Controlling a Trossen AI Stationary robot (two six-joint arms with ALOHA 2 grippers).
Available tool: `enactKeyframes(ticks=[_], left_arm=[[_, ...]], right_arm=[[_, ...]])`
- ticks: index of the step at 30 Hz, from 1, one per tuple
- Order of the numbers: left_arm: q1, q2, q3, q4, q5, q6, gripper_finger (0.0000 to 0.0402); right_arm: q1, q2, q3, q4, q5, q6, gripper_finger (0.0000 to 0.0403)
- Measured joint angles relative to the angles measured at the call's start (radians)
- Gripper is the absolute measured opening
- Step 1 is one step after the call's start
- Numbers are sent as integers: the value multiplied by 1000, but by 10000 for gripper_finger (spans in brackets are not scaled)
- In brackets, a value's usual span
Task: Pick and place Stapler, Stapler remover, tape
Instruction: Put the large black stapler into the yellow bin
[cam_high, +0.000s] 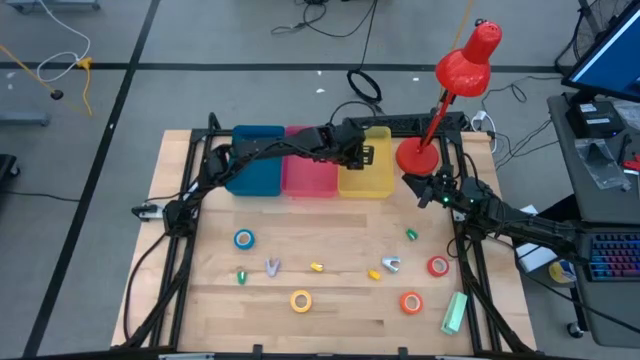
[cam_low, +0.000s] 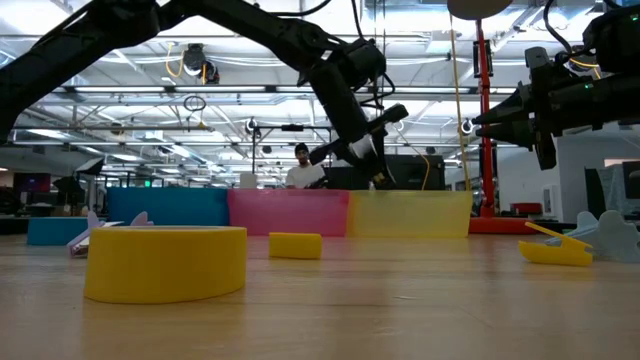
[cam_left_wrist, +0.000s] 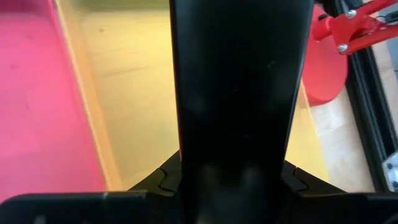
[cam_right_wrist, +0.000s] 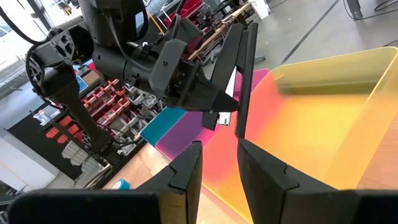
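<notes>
My left gripper (cam_high: 362, 150) hangs over the yellow bin (cam_high: 365, 178), shut on a black stapler (cam_right_wrist: 244, 74). My right gripper (cam_high: 428, 190) waits open and empty beside the red lamp base (cam_high: 417, 156). On the wood lie the tape rolls: blue (cam_high: 244, 239), yellow (cam_high: 301, 300), red (cam_high: 437, 266) and orange-red (cam_high: 411, 302). Two silvery clawed staple removers (cam_high: 272, 266) (cam_high: 391, 264) and a pale green stapler (cam_high: 455, 312) also rest flat on the table. My left gripper pinches the black stapler between its two fingers, which lie across the stapler's long body (cam_left_wrist: 233, 93). The stapler fills the gap (cam_left_wrist: 233, 180) and hides the pads. It is lifted clear and hangs tilted above the yellow bin (cam_low: 410, 212).
Blue (cam_high: 255, 165), pink (cam_high: 310, 172) and yellow bins stand side by side at the table's far edge. A red desk lamp (cam_high: 465, 60) rises at the far right corner. Small yellow (cam_high: 316, 267) and green (cam_high: 411, 235) pieces lie among the tape rolls.
</notes>
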Motion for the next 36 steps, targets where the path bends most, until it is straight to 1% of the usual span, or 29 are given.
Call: enactKeyframes(ticks=[3, 18, 24, 27, 33, 36], left_arm=[[-4, 0, 0, -14, -27, -8, 127], [-20, 0, 0, -49, -63, -89, 127], [-24, 0, 0, -57, -99, -99, 127], [-27, 17, 2, -50, -99, -113, 127], [-37, 45, 0, -38, -35, -113, 127], [-36, 45, 0, -26, -31, -113, 127]], right_arm=[[0, 0, 0, 0, 0, 0, 95], [0, 0, 0, 0, 0, 0, 96], [0, 0, 0, 0, 0, 0, 96], [0, 0, 0, 0, 0, 0, 95], [0, 0, 0, 0, 0, 0, 95], [0, 1, 0, -3, 0, 0, 96]])
